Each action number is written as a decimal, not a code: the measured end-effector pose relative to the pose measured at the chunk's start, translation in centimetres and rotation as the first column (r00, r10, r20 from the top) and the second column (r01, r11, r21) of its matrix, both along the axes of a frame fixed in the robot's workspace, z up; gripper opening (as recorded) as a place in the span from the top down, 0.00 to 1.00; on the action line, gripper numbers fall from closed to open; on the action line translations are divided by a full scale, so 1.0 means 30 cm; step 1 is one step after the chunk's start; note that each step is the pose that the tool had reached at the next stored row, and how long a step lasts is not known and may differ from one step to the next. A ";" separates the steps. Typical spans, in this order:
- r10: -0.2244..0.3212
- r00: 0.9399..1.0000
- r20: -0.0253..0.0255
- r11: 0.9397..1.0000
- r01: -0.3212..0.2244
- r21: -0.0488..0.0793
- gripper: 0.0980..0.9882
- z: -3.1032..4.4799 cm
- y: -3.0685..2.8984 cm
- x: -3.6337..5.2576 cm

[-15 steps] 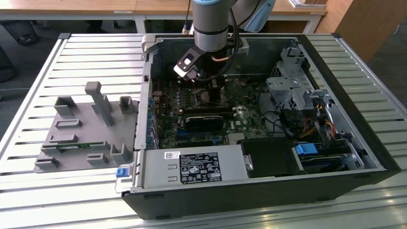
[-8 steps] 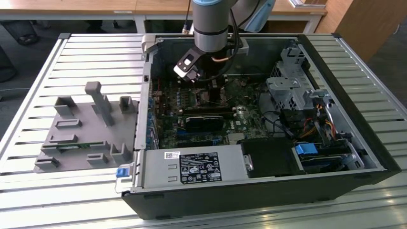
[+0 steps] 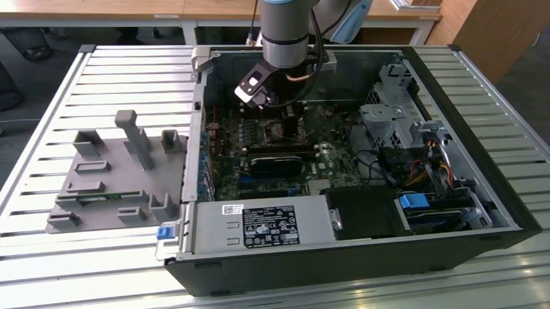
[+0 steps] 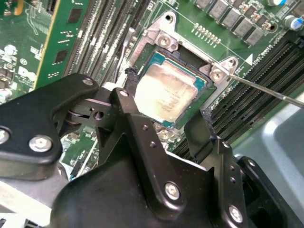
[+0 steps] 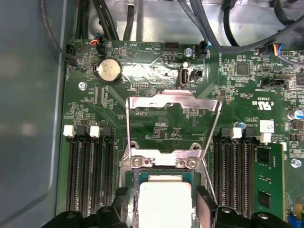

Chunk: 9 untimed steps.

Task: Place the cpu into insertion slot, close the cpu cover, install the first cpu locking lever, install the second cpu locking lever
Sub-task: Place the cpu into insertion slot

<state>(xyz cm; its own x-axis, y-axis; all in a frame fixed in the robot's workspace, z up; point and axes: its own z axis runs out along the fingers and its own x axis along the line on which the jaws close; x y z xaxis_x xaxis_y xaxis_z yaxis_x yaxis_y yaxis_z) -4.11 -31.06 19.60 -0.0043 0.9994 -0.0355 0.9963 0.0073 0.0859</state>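
Note:
The cpu (image 4: 166, 95), a small square chip with a silvery-tan top, lies level at the insertion slot (image 4: 187, 53) on the green board. My gripper (image 4: 167, 97) straddles it, one black fingertip (image 4: 129, 75) at one edge and the other at the opposite edge, open around the chip. In the first wrist view the cpu (image 5: 164, 199) sits between the fingers (image 5: 121, 202), and the cpu cover (image 5: 142, 102) stands flipped up and open beyond the slot. A thin locking lever (image 4: 266, 91) sticks out free beside the socket. In the exterior view the gripper (image 3: 257, 98) hangs inside the open computer case.
Long black memory slots (image 5: 90, 175) flank the socket, with a green memory module (image 5: 268, 180) in one. A coin battery (image 5: 108, 70) lies beyond the cover. A grey parts fixture (image 3: 112, 174) rests on the slatted table beside the case, and the power supply (image 3: 262, 225) fills its near side.

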 end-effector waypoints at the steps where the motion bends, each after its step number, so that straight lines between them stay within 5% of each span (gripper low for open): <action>1: 0.000 1.000 0.000 1.000 0.000 -0.002 0.36 0.000 -0.003 0.000; 9: 0.000 1.000 0.000 1.000 0.000 -0.004 0.37 -0.004 -0.009 -0.001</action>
